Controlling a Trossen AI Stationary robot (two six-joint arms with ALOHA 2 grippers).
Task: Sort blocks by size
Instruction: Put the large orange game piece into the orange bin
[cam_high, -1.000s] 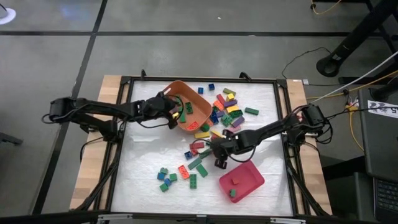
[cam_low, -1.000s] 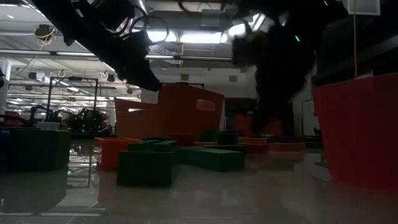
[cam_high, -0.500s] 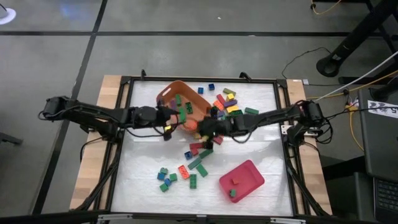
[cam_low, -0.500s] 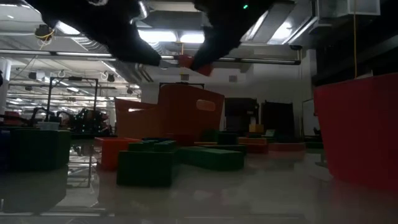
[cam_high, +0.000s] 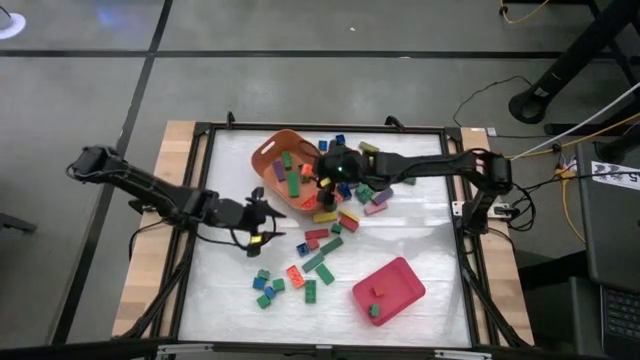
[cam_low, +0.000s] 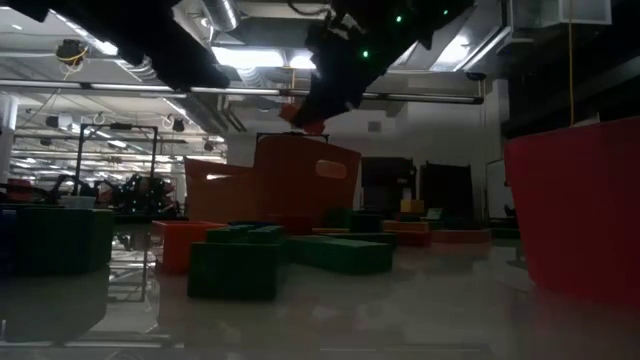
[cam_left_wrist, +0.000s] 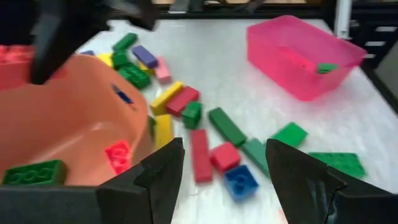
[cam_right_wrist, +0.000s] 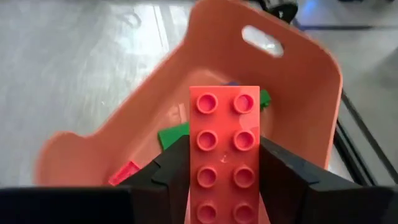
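My right gripper (cam_high: 322, 180) hangs over the right part of the orange tub (cam_high: 275, 150), shut on a long red brick (cam_right_wrist: 224, 143), also seen in the low view (cam_low: 303, 115). Green blocks (cam_high: 292, 180) lie in the tub. My left gripper (cam_high: 268, 215) stands open in front of the tub, above loose blocks (cam_left_wrist: 224, 155), nothing between its fingers. More blocks lie spread to the right of the tub (cam_high: 365, 180) and toward the near edge (cam_high: 270, 288). My right gripper pinches the red brick by its two long sides (cam_right_wrist: 198, 168) between its two fingers. The fingers slant down from the table's right and lie along the brick, which sticks out ahead of them, studs up. The brick is lifted clear above the tub's inside (cam_right_wrist: 124, 143).
A pink tray (cam_high: 395, 280) with a green block and a red block stands near the table's near right corner. The black frame (cam_high: 200, 200) runs round the white table top. Bare table shows at the near left (cam_high: 225, 290).
My right gripper has carried the red brick up and toward the far left, from beside the pink tray to above the tub. My left gripper has drawn back from the tub toward the table's near edge, still open.
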